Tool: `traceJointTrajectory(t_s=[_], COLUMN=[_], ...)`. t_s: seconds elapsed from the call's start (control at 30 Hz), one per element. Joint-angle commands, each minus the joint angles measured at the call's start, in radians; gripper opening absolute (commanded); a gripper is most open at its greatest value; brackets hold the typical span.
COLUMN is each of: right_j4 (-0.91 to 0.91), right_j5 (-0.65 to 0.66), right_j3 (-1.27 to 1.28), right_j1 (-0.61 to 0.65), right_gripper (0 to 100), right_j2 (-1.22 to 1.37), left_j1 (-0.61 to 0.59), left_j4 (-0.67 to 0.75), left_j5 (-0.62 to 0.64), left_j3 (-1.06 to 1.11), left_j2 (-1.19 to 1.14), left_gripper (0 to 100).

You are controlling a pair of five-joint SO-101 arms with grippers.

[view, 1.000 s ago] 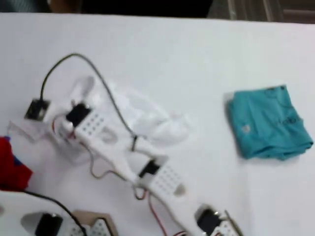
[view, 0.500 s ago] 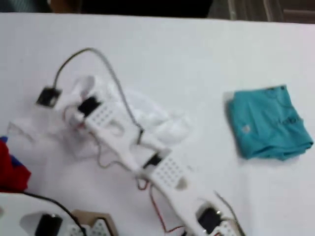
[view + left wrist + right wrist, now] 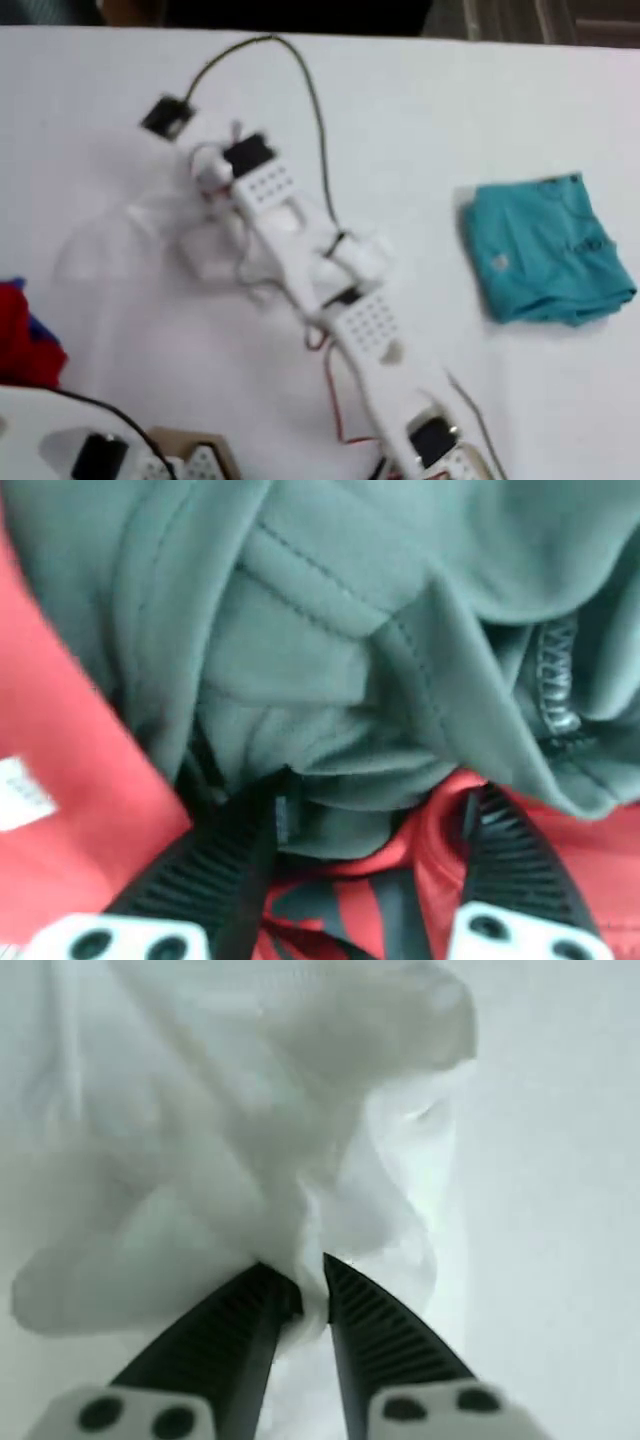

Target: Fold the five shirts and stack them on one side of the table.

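Right hand clenched on white shirt; left hand released, jaws spread.
White shirt lies bunched on the counter, left of middle in the high view. Left hand sits against a grey shirt lying over a red shirt; the white tag is unreadable. Folded teal shirt lies well apart at the right, its print illegible.

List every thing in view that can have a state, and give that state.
white shirt, unfolded, bunched, one fold pinched
right gripper, shut on the white shirt
teal shirt, folded, flat on the table
grey shirt, unfolded, crumpled over the red shirt
red shirt, unfolded, partly under the grey shirt
left gripper, open, fingers either side of a grey fold
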State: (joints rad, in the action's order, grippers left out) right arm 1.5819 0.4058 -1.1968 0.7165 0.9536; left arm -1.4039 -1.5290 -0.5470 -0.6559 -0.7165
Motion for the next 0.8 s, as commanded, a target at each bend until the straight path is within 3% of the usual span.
traceJointTrajectory(t_s=[0.0, 0.17, 0.3, 0.6, 0.77], right_j4=[0.087, 0.054, -0.018, -0.102, -0.077], right_j5=[-0.002, -0.003, -0.021, -0.244, -0.256], right_j3=[-0.169, -0.255, -0.233, -0.226, -0.146], right_j1=[0.045, 0.056, 0.053, 0.058, 0.081], right_gripper=[11.8, 22.0, 21.9, 22.0, 22.1], right_j2=[-0.021, -0.012, -0.012, -0.024, 0.065], left_j1=[0.014, 0.012, 0.011, 0.012, 0.015], left_j4=[0.012, 0.012, 0.012, 0.014, 0.014], left_j5=[0.0, 0.0, -0.002, -0.003, -0.002], left_j3=[-0.013, -0.013, -0.013, -0.013, -0.013], left_j2=[-0.006, -0.008, -0.003, -0.003, -0.003], left_gripper=[28, 28, 28, 28, 28])
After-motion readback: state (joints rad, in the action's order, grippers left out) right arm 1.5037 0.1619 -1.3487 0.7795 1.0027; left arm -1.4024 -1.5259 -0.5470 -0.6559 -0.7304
